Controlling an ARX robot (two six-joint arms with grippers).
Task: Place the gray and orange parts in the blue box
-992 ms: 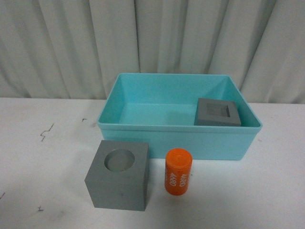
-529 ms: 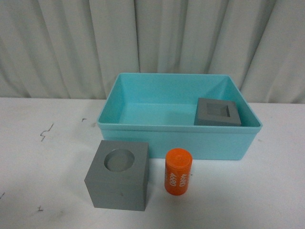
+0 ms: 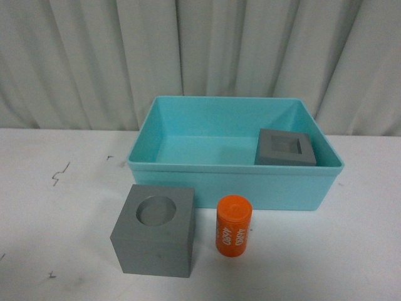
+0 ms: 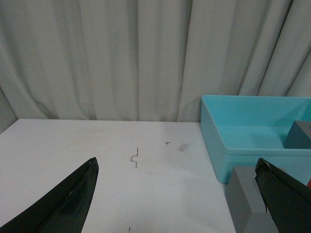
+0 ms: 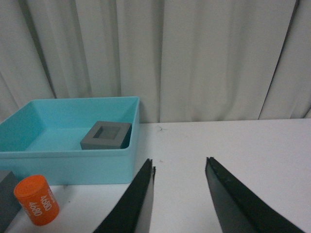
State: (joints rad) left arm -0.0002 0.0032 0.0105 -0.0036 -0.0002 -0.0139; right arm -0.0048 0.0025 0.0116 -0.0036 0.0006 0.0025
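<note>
The blue box (image 3: 235, 186) stands on the white table in front of the curtain. A gray cube with a square recess (image 3: 285, 148) lies inside it at the right; the right wrist view shows that cube (image 5: 106, 135) too. In front of the box sit a gray cube with a round recess (image 3: 155, 229) and an upright orange cylinder (image 3: 234, 225) with white lettering. Neither arm shows in the front view. My left gripper (image 4: 176, 167) is wide open over bare table, left of the box (image 4: 228, 155). Open and holding nothing, my right gripper (image 5: 179, 164) is to the right of the box (image 5: 68, 165) and cylinder (image 5: 36, 199).
A pleated white curtain (image 3: 200, 56) closes off the back of the table. Small dark scribble marks (image 3: 61, 175) lie on the tabletop (image 3: 56, 213) left of the box. Open white table stretches to the right of the box (image 5: 243, 145).
</note>
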